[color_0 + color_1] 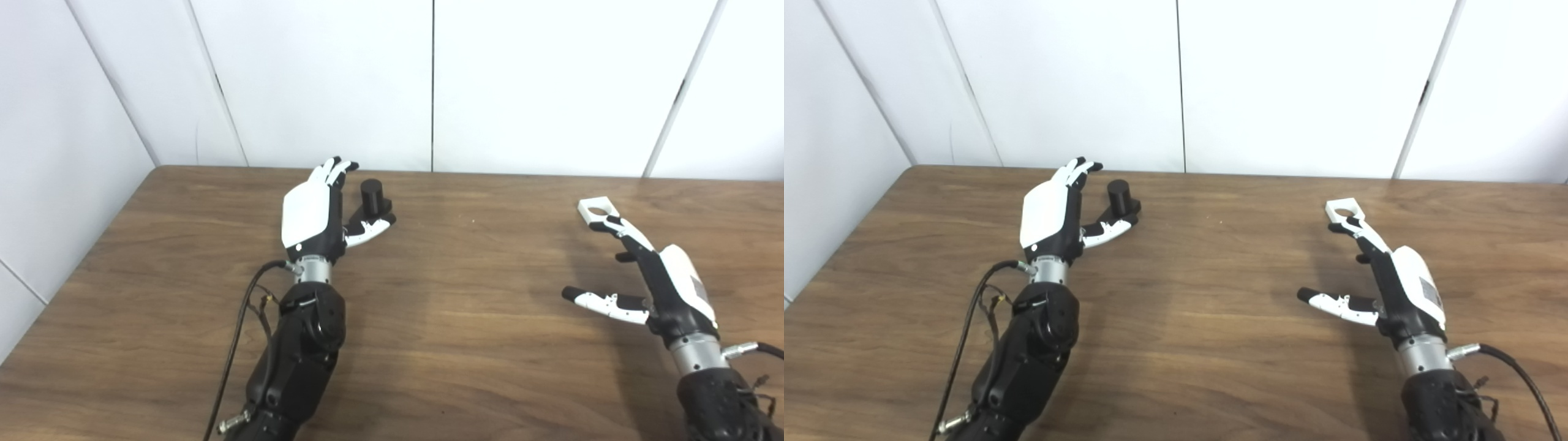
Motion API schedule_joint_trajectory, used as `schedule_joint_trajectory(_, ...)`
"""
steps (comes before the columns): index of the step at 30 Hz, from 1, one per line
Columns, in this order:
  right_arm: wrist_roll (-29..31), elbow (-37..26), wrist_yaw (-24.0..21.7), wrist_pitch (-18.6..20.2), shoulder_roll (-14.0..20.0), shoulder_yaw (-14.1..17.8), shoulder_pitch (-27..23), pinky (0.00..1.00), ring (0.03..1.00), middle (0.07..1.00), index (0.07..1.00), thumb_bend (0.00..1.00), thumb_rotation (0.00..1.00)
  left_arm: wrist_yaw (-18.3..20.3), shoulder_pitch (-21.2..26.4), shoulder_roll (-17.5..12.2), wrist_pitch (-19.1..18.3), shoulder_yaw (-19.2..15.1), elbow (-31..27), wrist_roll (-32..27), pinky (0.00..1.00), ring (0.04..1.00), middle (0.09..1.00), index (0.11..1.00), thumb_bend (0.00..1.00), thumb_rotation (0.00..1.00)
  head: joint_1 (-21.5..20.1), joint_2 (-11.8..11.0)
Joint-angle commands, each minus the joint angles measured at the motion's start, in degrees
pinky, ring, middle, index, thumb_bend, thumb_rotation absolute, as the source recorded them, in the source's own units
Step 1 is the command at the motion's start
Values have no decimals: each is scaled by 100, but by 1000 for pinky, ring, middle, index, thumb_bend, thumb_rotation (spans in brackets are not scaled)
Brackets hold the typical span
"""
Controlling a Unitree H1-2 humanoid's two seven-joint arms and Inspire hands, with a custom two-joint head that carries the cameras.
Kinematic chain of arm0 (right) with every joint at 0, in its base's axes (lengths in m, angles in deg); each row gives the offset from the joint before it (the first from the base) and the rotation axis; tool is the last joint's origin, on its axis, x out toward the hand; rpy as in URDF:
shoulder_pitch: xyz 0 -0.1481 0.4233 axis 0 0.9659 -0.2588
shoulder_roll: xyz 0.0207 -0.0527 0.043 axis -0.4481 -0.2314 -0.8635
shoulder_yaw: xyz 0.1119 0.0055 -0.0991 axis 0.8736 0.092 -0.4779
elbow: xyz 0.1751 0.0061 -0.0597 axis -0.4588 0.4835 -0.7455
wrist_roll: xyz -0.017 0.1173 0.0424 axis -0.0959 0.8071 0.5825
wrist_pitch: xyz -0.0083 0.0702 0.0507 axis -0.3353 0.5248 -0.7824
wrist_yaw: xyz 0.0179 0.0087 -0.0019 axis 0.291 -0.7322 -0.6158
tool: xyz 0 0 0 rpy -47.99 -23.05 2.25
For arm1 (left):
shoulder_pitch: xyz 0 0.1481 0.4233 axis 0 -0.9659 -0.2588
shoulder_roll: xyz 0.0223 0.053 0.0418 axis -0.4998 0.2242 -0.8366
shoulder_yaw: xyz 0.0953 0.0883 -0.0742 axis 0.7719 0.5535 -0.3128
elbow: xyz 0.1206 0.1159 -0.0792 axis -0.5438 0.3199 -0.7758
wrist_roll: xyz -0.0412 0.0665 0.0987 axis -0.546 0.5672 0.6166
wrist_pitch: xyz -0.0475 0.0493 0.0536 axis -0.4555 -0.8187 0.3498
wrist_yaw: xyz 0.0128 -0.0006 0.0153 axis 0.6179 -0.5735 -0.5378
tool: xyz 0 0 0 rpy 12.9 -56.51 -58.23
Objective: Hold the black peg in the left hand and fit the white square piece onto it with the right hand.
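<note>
The black peg [372,198] stands upright on the wooden table [465,294] at the back left, on a dark square base. My left hand [321,211] is open beside it, fingers stretched past its left side and thumb lying in front of its base; it does not grip the peg. The white square piece [598,210] with a round hole lies flat at the back right. My right hand [643,275] is open just in front of it, fingertips [603,225] at its near edge, thumb spread out to the left.
White wall panels [429,79] close off the table at the back and on the left. A black cable [242,324] runs along my left forearm. The table's left edge [67,269] slants toward the bottom left.
</note>
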Motion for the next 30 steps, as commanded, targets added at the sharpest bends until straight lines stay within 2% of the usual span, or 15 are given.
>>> schedule_joint_trajectory(1, 11, -201, 70, -163, -1, 49, -209, 747, 893, 924, 816, 728, 337, -147, 362, -107, -72, 22, 26, 107, 818, 938, 944, 807, 792, 433, -8, 1)
schedule_joint_trajectory(9, 4, -324, 22, -60, -25, 47, -163, 748, 899, 929, 807, 727, 327, -184, 656, -179, -415, 176, 563, 176, 844, 970, 978, 800, 819, 499, -114, 12)
schedule_joint_trajectory(12, -31, -328, 40, -91, -8, 43, -157, 744, 898, 929, 802, 728, 348, -169, 770, -189, -559, 239, 770, 163, 878, 994, 995, 793, 835, 530, -133, 13)
schedule_joint_trajectory(16, -51, -362, 26, -49, -13, 50, -143, 740, 897, 930, 796, 737, 382, -178, 885, -223, -699, 349, 1008, 163, 876, 1000, 1000, 785, 846, 563, -150, 15)
schedule_joint_trajectory(30, -124, -382, 70, -47, -61, 63, -130, 735, 899, 932, 794, 742, 406, -265, 1163, -279, -754, 471, 1733, -125, 853, 989, 994, 753, 853, 551, -255, 29)
